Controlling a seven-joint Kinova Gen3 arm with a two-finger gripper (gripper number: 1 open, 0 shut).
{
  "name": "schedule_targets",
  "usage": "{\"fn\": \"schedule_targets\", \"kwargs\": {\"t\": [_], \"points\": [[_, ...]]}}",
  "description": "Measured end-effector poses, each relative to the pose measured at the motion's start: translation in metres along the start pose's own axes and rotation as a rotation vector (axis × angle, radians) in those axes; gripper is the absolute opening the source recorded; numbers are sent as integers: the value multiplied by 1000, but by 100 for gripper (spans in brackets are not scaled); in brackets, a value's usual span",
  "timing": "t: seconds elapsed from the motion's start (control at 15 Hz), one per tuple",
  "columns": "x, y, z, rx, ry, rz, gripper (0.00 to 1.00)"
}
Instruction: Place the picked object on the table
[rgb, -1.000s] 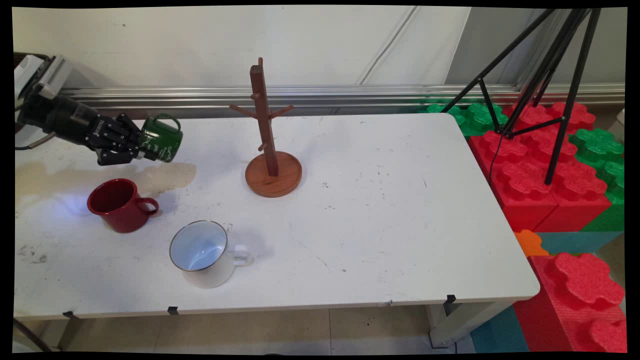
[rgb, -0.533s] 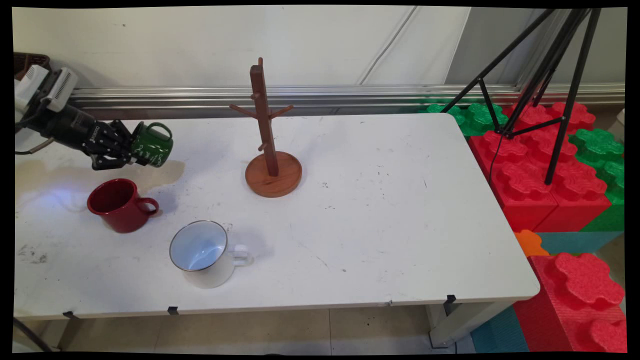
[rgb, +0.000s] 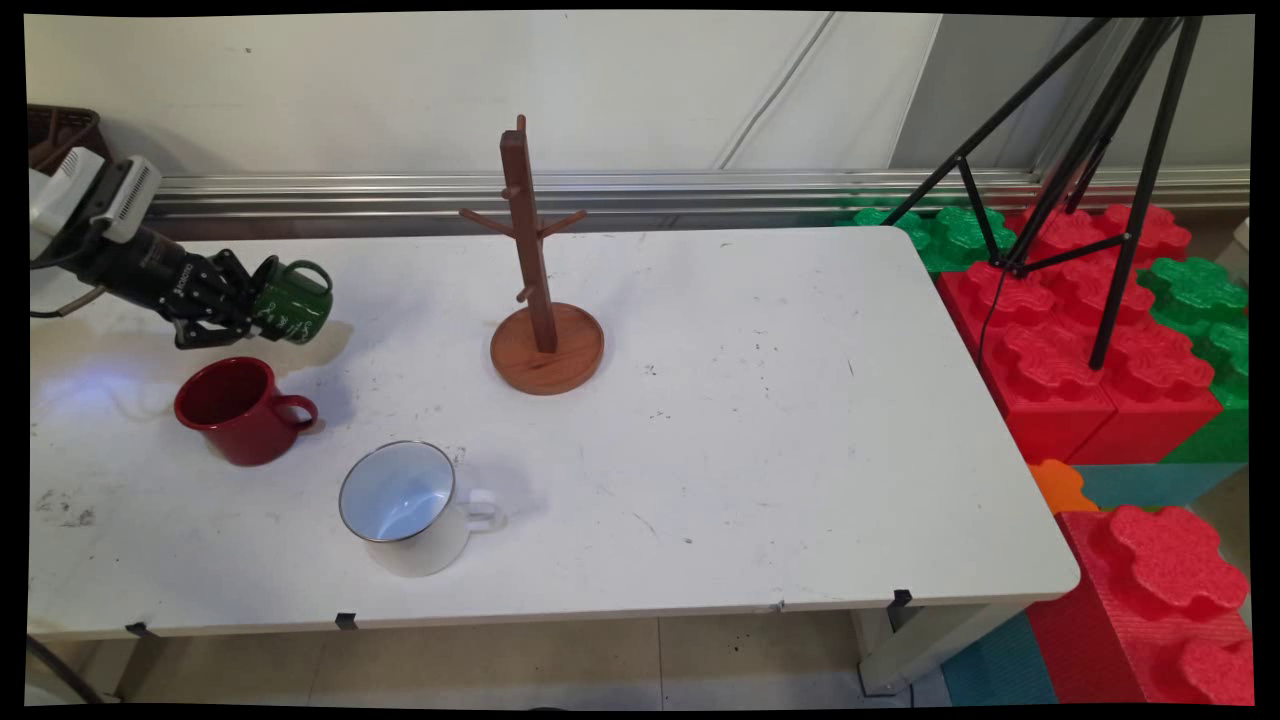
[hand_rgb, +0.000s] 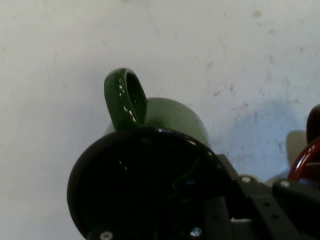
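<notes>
My gripper (rgb: 250, 305) is shut on the rim of a green mug (rgb: 295, 312), holding it tilted on its side low over the table's far left, handle upward. In the hand view the green mug (hand_rgb: 150, 165) fills the lower middle, its dark mouth toward the camera and its handle sticking up. A red mug (rgb: 240, 410) stands upright just in front of the gripper; its rim (hand_rgb: 305, 160) shows at the right edge of the hand view. Further toward the near edge sits a white enamel mug (rgb: 405, 505).
A wooden mug tree (rgb: 535, 270) with bare pegs stands on a round base at the table's middle back. The white table (rgb: 780, 430) ends at right beside red and green foam blocks (rgb: 1080, 340) and a black tripod (rgb: 1090, 160).
The gripper has carried the green mug left and down, away from the mug tree and closer to the table surface. The other mugs have not moved.
</notes>
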Motion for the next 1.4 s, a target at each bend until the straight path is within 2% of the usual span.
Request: {"fn": "schedule_targets", "kwargs": {"t": [0.73,1.4], "points": [[-11,-12,7,10,-82,83,0],[-15,-15,11,-2,-138,185,0]]}}
